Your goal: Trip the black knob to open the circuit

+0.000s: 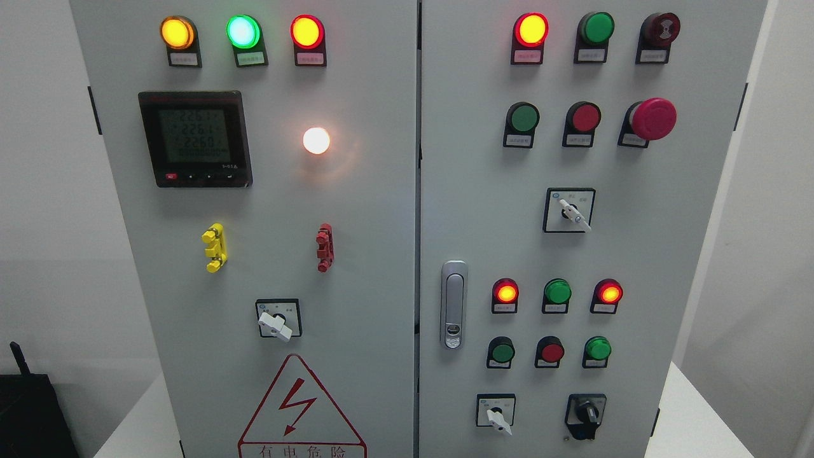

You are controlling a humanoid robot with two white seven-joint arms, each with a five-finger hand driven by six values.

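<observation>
A grey electrical cabinet (356, 210) fills the view, standing on a white tabletop (693, 413) with its two doors closed and split by a vertical seam near the middle. The controls sit on the door fronts, presumably so an operator can read and work them without opening the live enclosure; the lightning warning triangle (299, 407) low on the left door says as much.

On the left door a digital meter (195, 138) shows lit readings, with three lit indicator lamps (241, 32) in a row above it and a white lamp (316, 140) glowing to its right, so the circuit looks energised. On the right door a red mushroom stop button (652, 118) stands out at the upper right, and a silver door latch (453, 304) sits beside the seam.

The black knob (585, 413) is at the lower right of the right door, just right of a white-handled selector switch (499, 416), and looks untouched.

Neither the left hand nor the right hand is in view, so how far open they are cannot be told; nothing touches the knob. The reach is, I judge, not yet begun.
</observation>
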